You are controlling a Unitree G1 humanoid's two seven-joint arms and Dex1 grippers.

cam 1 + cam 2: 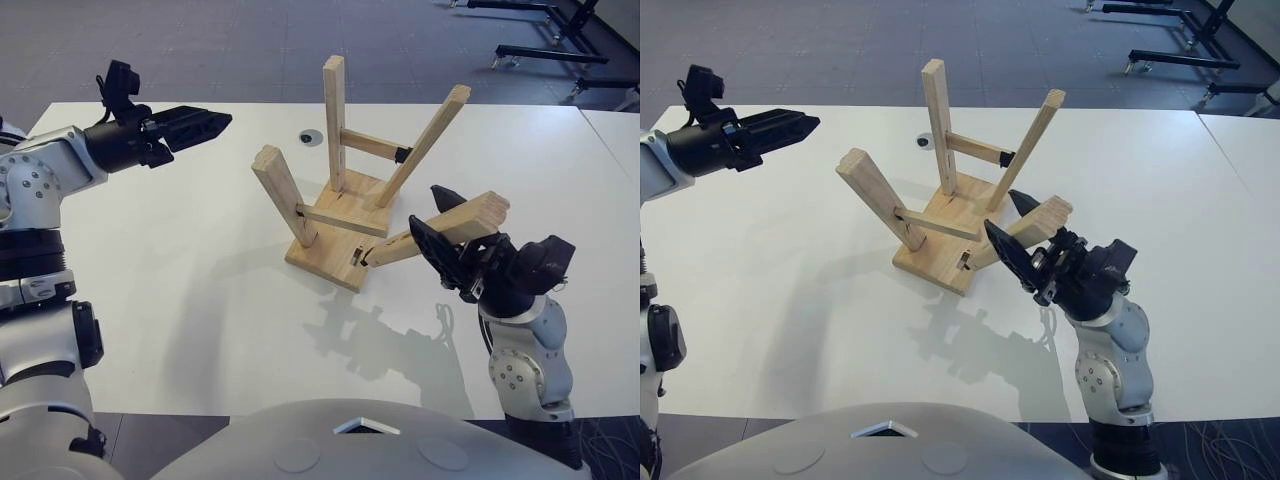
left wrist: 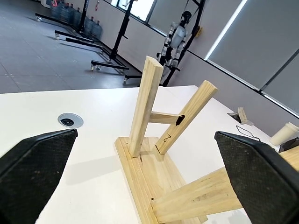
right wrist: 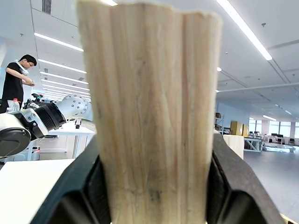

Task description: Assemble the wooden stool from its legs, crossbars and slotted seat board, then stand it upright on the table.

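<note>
The wooden stool lies upside down on the white table, its slotted seat board [image 1: 335,240] flat on the surface and its legs pointing up and outward. One crossbar joins the two back legs; another is fixed only to the near left leg, its right end free. My right gripper [image 1: 438,228] is shut on the near right leg [image 1: 478,215], which leans low toward me; in the right wrist view that leg [image 3: 149,116] sits tight between both fingers [image 3: 79,186]. My left gripper [image 1: 205,122] hangs open above the table, left of the stool and apart from it, its pads [image 2: 32,172] spread wide.
A round grey grommet [image 1: 311,136] is set into the table behind the stool. Black metal frames [image 1: 550,50] stand on the floor beyond the far edge. Bare tabletop stretches left of and in front of the stool.
</note>
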